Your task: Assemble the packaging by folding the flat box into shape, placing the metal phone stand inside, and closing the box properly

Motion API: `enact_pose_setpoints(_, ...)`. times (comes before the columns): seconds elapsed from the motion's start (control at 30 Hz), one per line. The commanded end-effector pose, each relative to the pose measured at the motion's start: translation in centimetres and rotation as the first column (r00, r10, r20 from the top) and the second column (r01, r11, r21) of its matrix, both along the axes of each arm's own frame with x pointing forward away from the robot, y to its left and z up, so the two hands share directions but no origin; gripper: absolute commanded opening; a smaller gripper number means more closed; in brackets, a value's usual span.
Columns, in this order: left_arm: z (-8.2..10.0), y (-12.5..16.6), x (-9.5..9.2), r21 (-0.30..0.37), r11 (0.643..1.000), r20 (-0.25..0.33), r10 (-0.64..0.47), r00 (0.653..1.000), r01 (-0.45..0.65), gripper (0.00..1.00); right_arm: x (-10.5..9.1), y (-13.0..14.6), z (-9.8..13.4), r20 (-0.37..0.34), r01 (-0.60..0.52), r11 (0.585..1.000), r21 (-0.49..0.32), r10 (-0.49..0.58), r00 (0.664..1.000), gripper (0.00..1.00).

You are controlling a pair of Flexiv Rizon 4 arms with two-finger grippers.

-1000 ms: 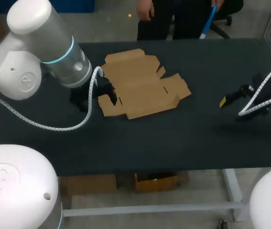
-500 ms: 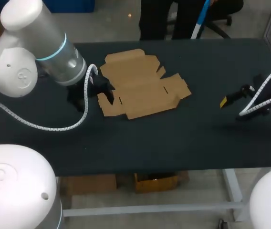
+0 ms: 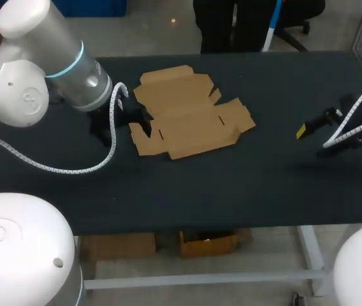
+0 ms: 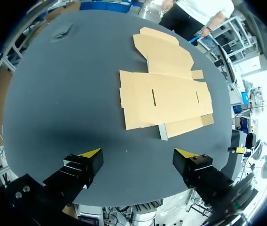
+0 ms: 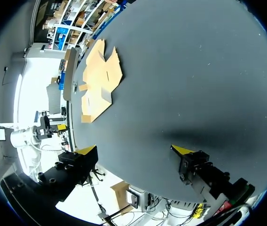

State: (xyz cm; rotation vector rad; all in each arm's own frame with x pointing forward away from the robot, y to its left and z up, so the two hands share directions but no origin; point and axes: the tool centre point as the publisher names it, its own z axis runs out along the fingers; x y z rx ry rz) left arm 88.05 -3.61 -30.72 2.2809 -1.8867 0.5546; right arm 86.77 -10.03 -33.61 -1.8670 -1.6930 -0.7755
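The left gripper (image 4: 138, 153) stands with its two yellow-tipped fingers spread wide and nothing between them. Below the fingers there is only the dark table (image 4: 63, 94) and a soft shadow. Just ahead of the fingers, and apart from them, lies the flat box (image 4: 166, 96). It is an unfolded sheet of brown cardboard, flat on the table, with its flaps spread out and two short slots cut in its middle panel. In the head view this gripper (image 3: 130, 121) sits at the box's left edge, mostly hidden under the left arm (image 3: 53, 70), so contact with the cardboard cannot be judged there. A white coiled cable (image 3: 72, 169) loops from that arm down over the table's near left part.

The right gripper (image 5: 134, 150) is likewise open and holds nothing, with its fingers over bare table. In the head view it (image 3: 301, 131) hangs at the table's right side, well apart from the box (image 3: 190, 115), which lies about midway across the table, toward the far edge.

A small grey object (image 4: 60, 34) rests on the table away from the box, too small to identify.
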Motion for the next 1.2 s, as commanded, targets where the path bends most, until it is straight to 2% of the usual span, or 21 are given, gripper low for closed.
enact_pose_setpoints(0.03, -0.2, 0.3, 0.3, -0.014, 1.0, 0.0, -0.006, 1.0, 0.006, 1.0, 1.0, -0.1, 0.3, -0.005, -0.02, 1.0, 0.0, 0.02, 1.0, 1.0)
enact_pose_setpoints(0.4, 1.0, 0.6, 0.5, -0.018, 1.0, 0.017, -0.018, 1.0, 0.019, 1.0, 3.2, 0.1, 1.0, 0.005, -0.071, 0.997, -0.012, 0.071, 0.997, 1.0)
enact_pose_setpoints(0.7, 1.7, 1.2, 0.8, -0.025, 0.999, 0.007, -0.032, 0.999, 0.032, 1.0, 4.6, 0.5, 0.8, -0.002, -0.107, 0.994, -0.015, 0.107, 0.994, 1.0)
enact_pose_setpoints(1.03, 0.9, 1.9, 1.2, -0.055, 0.998, -0.008, -0.027, 1.0, 0.027, 1.0, 4.5, 0.5, 1.3, 0.022, -0.111, 0.994, -0.021, 0.112, 0.994, 1.0)
enact_pose_setpoints(1.2, -0.5, 2.1, 1.9, -0.075, 0.997, -0.019, -0.014, 1.0, 0.012, 1.0, 4.7, 0.9, 1.3, 0.031, -0.124, 0.992, -0.017, 0.124, 0.992, 1.0)
